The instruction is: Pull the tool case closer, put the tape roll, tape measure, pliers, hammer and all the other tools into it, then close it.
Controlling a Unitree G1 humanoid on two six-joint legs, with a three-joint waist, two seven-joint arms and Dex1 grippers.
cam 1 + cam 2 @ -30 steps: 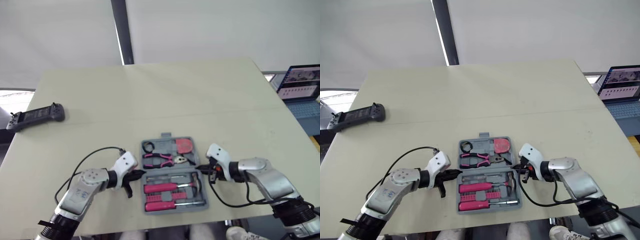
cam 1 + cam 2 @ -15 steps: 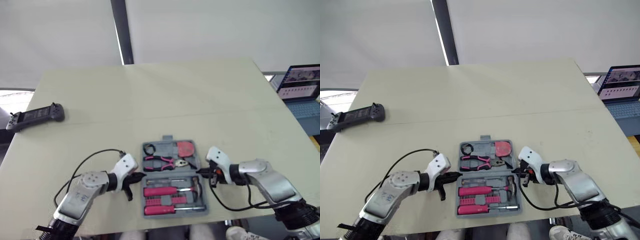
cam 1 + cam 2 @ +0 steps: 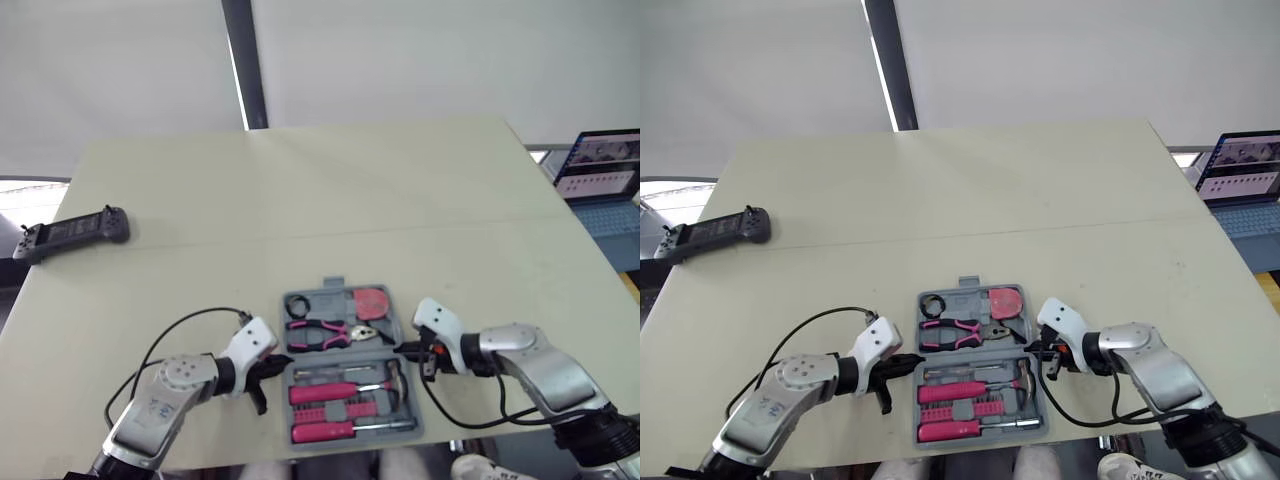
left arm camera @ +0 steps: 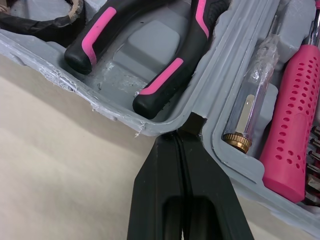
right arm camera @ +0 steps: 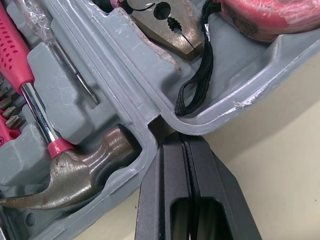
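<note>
Your tool case (image 3: 966,286) lies open near the table's (image 3: 940,190) front edge with tape roll (image 3: 932,301), pliers (image 3: 955,327), tape measure (image 3: 1004,300) and hammer (image 3: 1020,372) bedded in (pulling-in looks done to me), and your left gripper (image 3: 906,360) and right gripper (image 3: 1032,348) are pinched empty at its hinge notches, so only closing remains.

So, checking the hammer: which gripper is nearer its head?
Right. Right gripper touches the case edge beside the hammer head; left gripper sits across the case, by the pliers.
</note>
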